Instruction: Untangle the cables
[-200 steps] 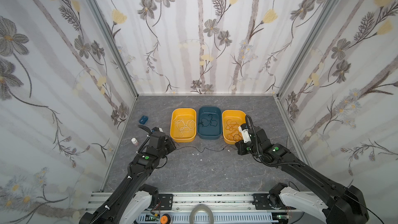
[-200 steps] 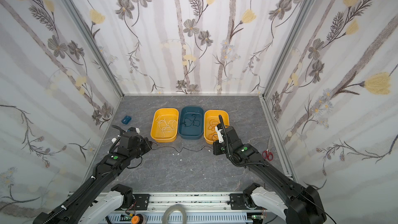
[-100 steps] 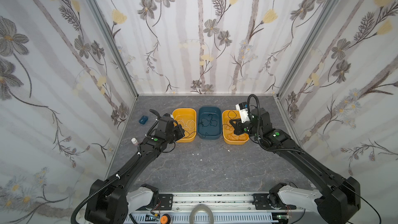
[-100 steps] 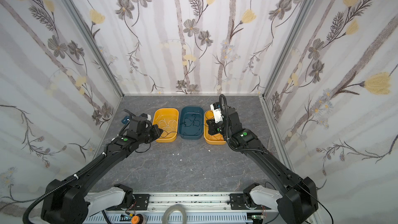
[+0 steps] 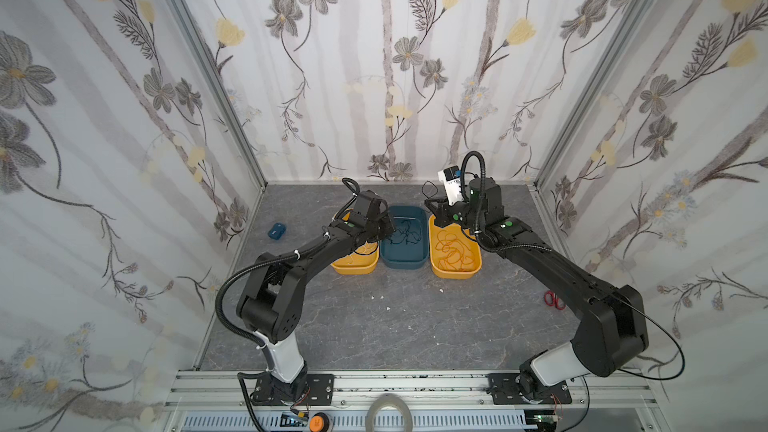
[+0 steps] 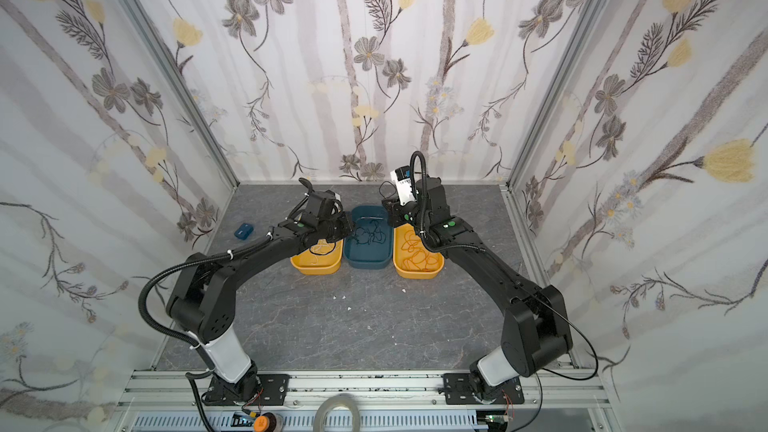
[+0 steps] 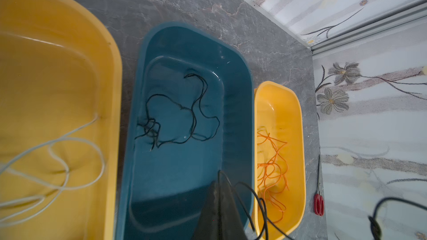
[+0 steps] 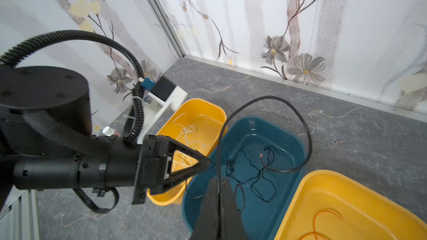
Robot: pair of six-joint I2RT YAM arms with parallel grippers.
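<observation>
Both of my pairs of fingers are pinched fully together. My right gripper (image 8: 218, 181) clamps one stiff black insulated cable (image 8: 268, 97). It springs up from the tips in a tall loop and curls down to a bare coppery end. My left gripper (image 8: 206, 163), close beside it, appears to pinch the same cable, which the left wrist view shows leaving its tips. Both hang over the oval dark-blue plastic tub (image 5: 405, 263).

The worst risk, I judge, is the springy loop, which seems to reach the tub's rim. If I let go unevenly, it could flick onto the grey marbled table (image 5: 374, 326) or into a neighbouring tub. Its free end could also hook the thin black cables (image 7: 151, 128) lying loosely knotted on the blue tub's floor and tangle them again.

The oval yellow plastic tub on my left (image 7: 111, 88) holds only white cables (image 7: 69, 138). The matching yellow tub on my right (image 5: 455, 274) holds only orange cables (image 5: 453, 249).
</observation>
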